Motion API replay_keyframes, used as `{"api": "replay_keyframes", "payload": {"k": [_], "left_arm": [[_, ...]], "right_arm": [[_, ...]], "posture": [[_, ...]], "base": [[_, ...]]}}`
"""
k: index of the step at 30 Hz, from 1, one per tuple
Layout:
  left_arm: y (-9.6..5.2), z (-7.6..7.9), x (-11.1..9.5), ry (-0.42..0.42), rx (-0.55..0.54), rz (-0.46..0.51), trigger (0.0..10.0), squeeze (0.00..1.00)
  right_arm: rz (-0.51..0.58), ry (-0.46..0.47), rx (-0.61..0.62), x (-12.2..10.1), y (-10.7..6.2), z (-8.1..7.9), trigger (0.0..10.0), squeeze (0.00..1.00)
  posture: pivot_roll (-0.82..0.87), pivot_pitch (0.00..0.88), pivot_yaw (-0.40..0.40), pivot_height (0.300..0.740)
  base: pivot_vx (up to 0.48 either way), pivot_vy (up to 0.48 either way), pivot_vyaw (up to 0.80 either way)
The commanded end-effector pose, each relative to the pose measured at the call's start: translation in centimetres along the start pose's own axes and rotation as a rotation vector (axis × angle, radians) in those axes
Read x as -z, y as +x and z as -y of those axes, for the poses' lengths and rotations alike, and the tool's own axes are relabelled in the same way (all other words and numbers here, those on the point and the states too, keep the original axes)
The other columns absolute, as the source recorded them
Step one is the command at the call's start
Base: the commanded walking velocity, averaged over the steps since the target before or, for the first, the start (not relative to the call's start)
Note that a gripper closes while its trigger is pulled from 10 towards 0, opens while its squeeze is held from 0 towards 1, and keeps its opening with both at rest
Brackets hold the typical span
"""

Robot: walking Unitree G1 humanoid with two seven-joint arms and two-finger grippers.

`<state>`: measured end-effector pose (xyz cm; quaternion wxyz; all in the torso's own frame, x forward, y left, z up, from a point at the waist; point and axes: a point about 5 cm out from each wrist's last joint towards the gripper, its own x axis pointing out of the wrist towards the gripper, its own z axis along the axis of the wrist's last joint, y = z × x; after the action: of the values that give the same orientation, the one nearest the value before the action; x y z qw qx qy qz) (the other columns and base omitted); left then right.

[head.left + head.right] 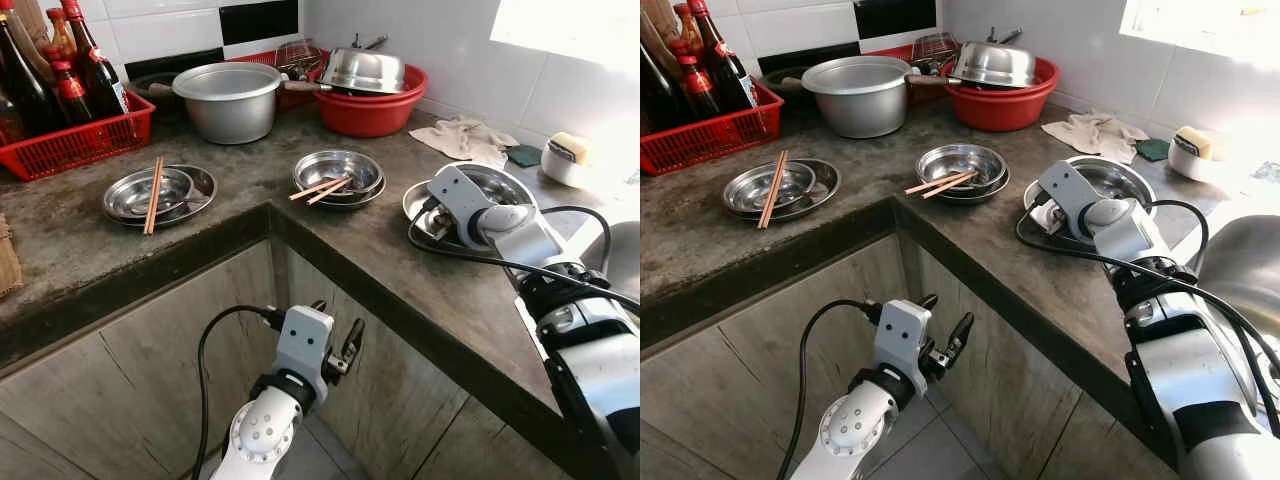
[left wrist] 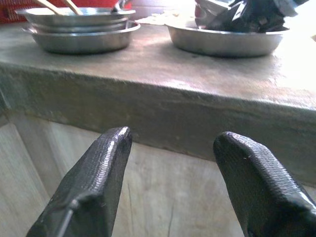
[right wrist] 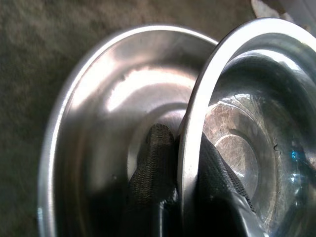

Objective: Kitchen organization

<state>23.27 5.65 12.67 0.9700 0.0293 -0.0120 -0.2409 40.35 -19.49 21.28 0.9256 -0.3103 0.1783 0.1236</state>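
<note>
right tool pinches steel bowl rim, inside the larger dish.

Head stereo pair looks fwd and down from above onto the corner of the worktop; both eyes share the same scene, slightly offset. Left wrist cam sits low, slightly higher than the worktop edge, facing it along the left tool. Right wrist cam is v. close inside a steel bowl, also seen from head cam.
</note>
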Motion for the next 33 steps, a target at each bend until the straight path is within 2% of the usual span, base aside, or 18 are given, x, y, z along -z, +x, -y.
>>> {"api": "replay_keyframes", "payload": {"k": [1,4,6,8,10,11,12,14,15,16,17,19,20,22,23,26,29,33], "left_arm": [[0.1,-0.1,-0.1,0.0,-0.002,0.003,10.0,0.0],[0.2,-0.4,0.0,0.007,-0.009,0.003,10.0,0.0],[0.2,-0.5,0.0,0.008,-0.01,0.004,10.0,0.0],[0.3,-0.4,-0.1,0.009,-0.009,0.006,10.0,0.0],[0.3,-0.4,-0.1,0.009,-0.01,0.006,10.0,0.0],[0.3,-0.6,-0.1,0.011,-0.016,0.01,10.0,0.0],[0.3,-0.6,-0.1,0.011,-0.016,0.01,10.0,0.0],[0.4,-0.7,-0.3,0.016,-0.025,0.02,10.0,0.0],[0.4,-0.7,-0.3,0.016,-0.025,0.02,10.0,0.0],[0.4,-0.9,-0.6,0.017,-0.034,0.033,10.0,0.0],[0.5,-1.0,-0.7,0.015,-0.041,0.04,10.0,0.0],[0.5,-1.1,-0.8,0.014,-0.045,0.044,10.0,0.0],[0.5,-1.2,-1.0,0.008,-0.055,0.048,10.0,0.0],[0.6,-1.3,-1.1,-0.013,-0.062,0.051,10.0,0.0],[0.6,-1.3,-1.1,-0.016,-0.061,0.054,10.0,0.0],[0.5,-1.4,-1.2,-0.015,-0.06,0.058,10.0,0.0],[0.5,-1.5,-1.3,-0.013,-0.059,0.065,10.0,0.0],[0.8,-1.8,-1.7,-0.009,-0.061,0.081,10.0,0.0]], "right_arm": [[0.045,0.014,0.021,-0.7,-0.2,0.2,0.0,0.0],[0.182,0.097,0.071,-1.9,-0.5,-0.3,0.0,0.0],[0.216,0.126,0.091,-2.0,-0.6,-0.7,0.0,0.0],[0.31,0.171,0.138,-2.5,-1.1,-1.1,0.0,0.0],[0.337,0.192,0.158,-2.6,-1.3,-1.0,0.0,0.0],[0.446,0.253,0.214,-3.4,-2.4,-1.1,0.0,0.0],[0.446,0.253,0.214,-3.4,-2.4,-1.1,0.0,0.0],[0.585,0.289,0.271,-4.3,-4.2,-1.4,0.0,0.0],[0.585,0.289,0.271,-4.3,-4.2,-1.4,0.0,0.0],[0.67,0.332,0.316,-4.8,-5.8,-1.8,0.0,0.0],[0.71,0.343,0.346,-4.9,-6.7,-2.0,0.0,0.0],[0.731,0.348,0.365,-4.9,-7.2,-2.1,0.0,0.0],[0.761,0.424,0.392,-4.4,-8.1,-2.8,0.0,0.0],[0.779,0.459,0.424,-3.7,-9.1,-3.6,0.0,0.0],[0.784,0.46,0.442,-3.1,-10.0,-4.6,0.0,0.0],[0.785,0.458,0.447,-2.7,-10.8,-5.5,0.0,0.0],[0.741,0.457,0.445,-2.2,-11.3,-6.5,0.0,0.0],[0.729,0.468,0.464,-2.1,-11.8,-6.6,0.0,0.0]], "posture": [[0.12,0.004,-0.069,0.74],[0.12,0.0,-0.063,0.74],[0.12,0.0,-0.063,0.74],[0.13,0.0,-0.062,0.74],[0.13,0.0,-0.062,0.74],[0.12,0.0,-0.055,0.74],[0.12,0.0,-0.055,0.74],[0.13,0.0,-0.055,0.74],[0.13,0.0,-0.055,0.74],[0.13,0.0,-0.053,0.74],[0.13,0.0,-0.053,0.74],[0.13,0.0,-0.051,0.74],[0.12,0.0,-0.049,0.74],[0.12,0.0,-0.042,0.74],[0.12,0.0,-0.04,0.74],[0.11,0.0,-0.032,0.74],[0.1,0.0,-0.026,0.74],[0.09,0.0,-0.019,0.74]], "base": [[0.0,0.0,0.0],[0.0,0.0,0.0],[0.0,0.0,0.0],[0.0,0.0,0.0],[0.0,0.0,0.0],[0.0,0.0,0.0],[0.0,0.0,0.0],[0.0,0.0,0.0],[0.0,0.0,0.0],[0.0,0.0,0.0],[0.0,0.0,0.0],[0.0,0.0,0.0],[0.0,0.0,0.0],[0.0,0.0,0.0],[0.0,0.0,0.0],[0.0,0.0,0.0],[0.0,0.0,0.0],[0.0,0.0,-0.31]]}}
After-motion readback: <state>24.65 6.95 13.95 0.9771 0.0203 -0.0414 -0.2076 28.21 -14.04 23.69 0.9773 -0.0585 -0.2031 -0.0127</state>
